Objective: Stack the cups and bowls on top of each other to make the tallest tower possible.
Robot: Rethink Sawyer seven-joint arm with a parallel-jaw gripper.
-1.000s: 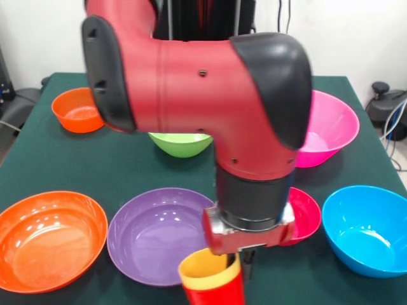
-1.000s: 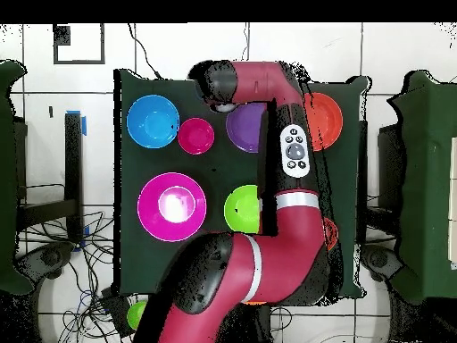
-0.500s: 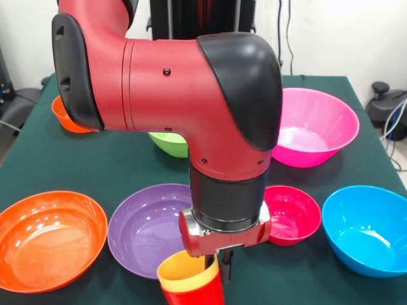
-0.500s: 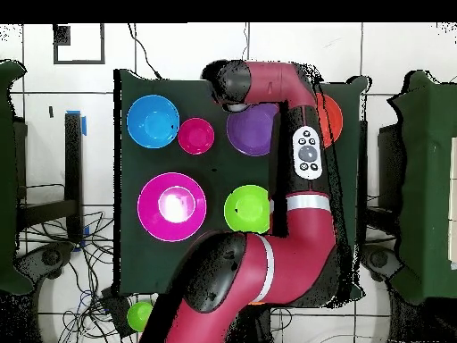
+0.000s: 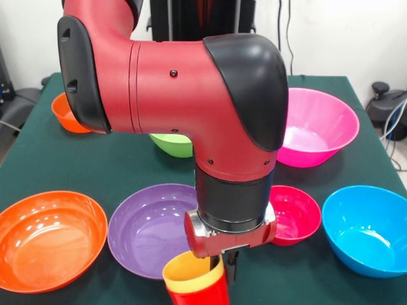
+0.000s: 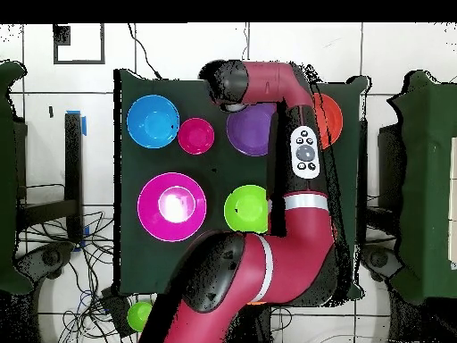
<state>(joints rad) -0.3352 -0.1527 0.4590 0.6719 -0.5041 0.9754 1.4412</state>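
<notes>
My arm (image 5: 172, 101) fills most of the front view, bent at a big elbow with the wrist pointing straight down at the near edge of the table (image 5: 127, 168). The gripper (image 5: 227, 264) straddles the right rim of the yellow cup (image 5: 191, 274), which sits nested in the red cup (image 5: 200, 297) right at the bottom of the picture. I see one dark finger (image 5: 231, 265) inside the yellow rim and one just outside it, so the jaws are pinched on the cup wall.

From overhead the arm loops up the right half of the table and its wrist end (image 6: 228, 85) sits at the far edge, covering the cups.

Bowls are spread on the dark green cloth: purple bowl (image 5: 149, 232) just beside the cups, big orange bowl (image 5: 48, 240) to its left, small crimson bowl (image 5: 294, 215) and blue bowl (image 5: 367, 229) on the right, large magenta bowl (image 5: 315, 127) further back, green bowl (image 5: 173, 145) and a small orange bowl (image 5: 68, 114) partly behind the arm. All apart, none stacked.

The room has a white wall, cables, white tiled floor (image 6: 178, 54) and a small green thing (image 6: 139, 314) on the floor off the table.
</notes>
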